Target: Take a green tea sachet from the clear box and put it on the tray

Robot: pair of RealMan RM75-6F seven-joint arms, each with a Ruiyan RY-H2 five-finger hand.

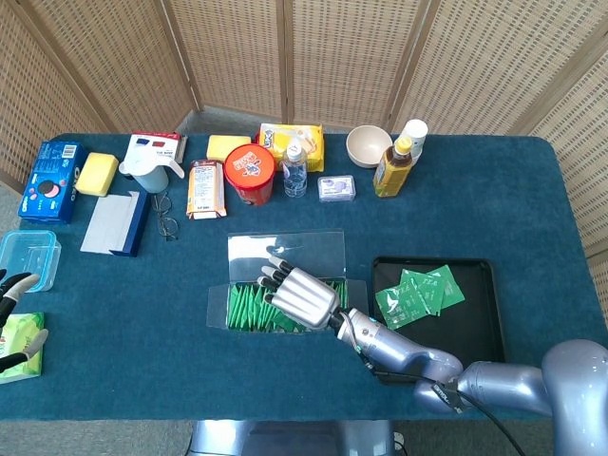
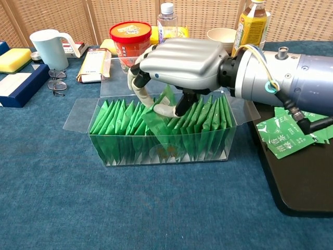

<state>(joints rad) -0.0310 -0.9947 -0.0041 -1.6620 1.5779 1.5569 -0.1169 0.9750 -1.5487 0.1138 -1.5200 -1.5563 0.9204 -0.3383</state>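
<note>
The clear box (image 2: 130,156) holds a row of several upright green tea sachets and stands at the table's front middle. My right hand (image 2: 179,62) hovers over it, palm down. Its thumb and a finger pinch one green sachet (image 2: 157,117), which stands tilted and a little higher than its neighbours. In the head view the same hand (image 1: 299,293) covers the box's (image 1: 218,309) right half. The black tray (image 1: 480,328) lies to the right of the box with a few green sachets (image 1: 418,290) on it. My left hand (image 1: 17,318) shows only its fingertips at the far left edge, spread apart.
Along the back stand a red-lidded tub (image 1: 250,173), a water bottle (image 1: 295,169), a bowl (image 1: 369,145), a yellow drink bottle (image 1: 397,161) and a white jug (image 1: 150,169). A blue box (image 1: 114,223), glasses (image 1: 166,217) and a clear tub (image 1: 27,256) sit left. A green packet (image 1: 21,347) lies by my left hand.
</note>
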